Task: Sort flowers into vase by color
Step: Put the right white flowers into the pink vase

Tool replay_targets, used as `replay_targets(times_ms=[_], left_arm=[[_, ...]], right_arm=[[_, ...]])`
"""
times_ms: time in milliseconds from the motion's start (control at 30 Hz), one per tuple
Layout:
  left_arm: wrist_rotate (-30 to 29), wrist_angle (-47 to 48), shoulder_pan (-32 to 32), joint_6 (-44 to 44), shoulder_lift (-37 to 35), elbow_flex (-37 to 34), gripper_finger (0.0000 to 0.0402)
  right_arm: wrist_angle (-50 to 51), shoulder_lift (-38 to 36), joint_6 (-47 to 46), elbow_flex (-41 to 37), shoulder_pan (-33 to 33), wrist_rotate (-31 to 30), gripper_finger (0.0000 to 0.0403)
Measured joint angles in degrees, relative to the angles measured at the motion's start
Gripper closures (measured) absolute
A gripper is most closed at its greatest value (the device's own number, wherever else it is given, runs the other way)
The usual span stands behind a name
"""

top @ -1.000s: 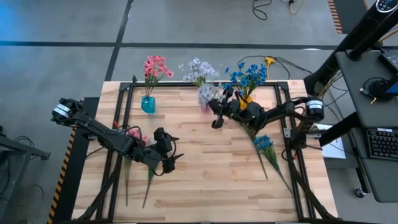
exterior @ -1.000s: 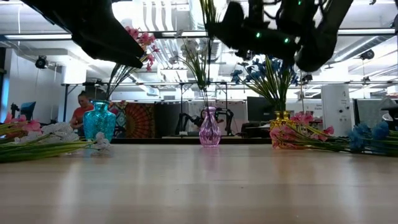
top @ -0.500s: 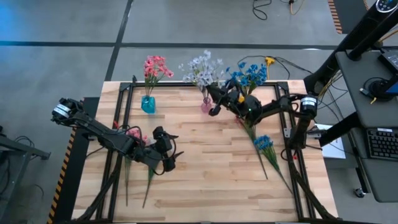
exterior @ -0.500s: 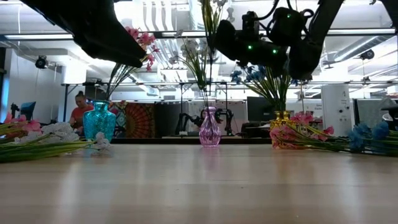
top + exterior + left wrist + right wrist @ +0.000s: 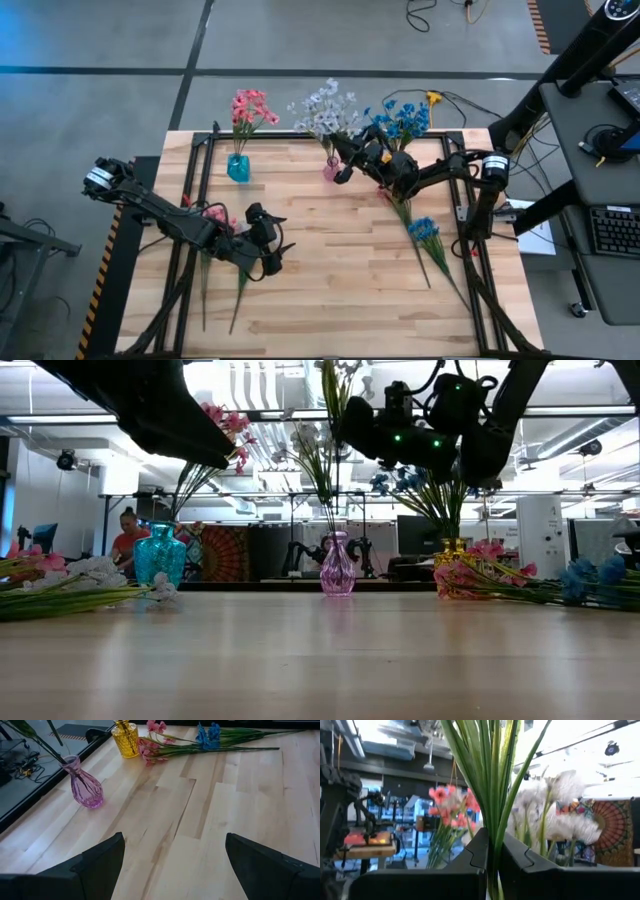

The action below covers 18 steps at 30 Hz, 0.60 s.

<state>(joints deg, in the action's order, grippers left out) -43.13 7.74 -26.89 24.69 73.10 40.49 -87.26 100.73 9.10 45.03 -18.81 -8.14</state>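
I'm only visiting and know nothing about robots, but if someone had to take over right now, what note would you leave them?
Right claw is shut on a pale lavender-white spray, held above the purple vase.
Left claw is open and empty, hovering over bare wood at the table's left front.
Done: pink flowers in the teal vase, blue flowers in the yellow vase.
Left: release the spray, then sort the loose flowers: a blue spray at right, pink ones at left.
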Motion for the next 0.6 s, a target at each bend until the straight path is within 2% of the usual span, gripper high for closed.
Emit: replay_targets(times_ms=[600], left_arm=[[-0.02,0.47,0.0,0.02,0.0,0.0,0.0075]], right_arm=[[1.61,2.25,1.29,0.7,-0.17,-1.03,0.0385]])
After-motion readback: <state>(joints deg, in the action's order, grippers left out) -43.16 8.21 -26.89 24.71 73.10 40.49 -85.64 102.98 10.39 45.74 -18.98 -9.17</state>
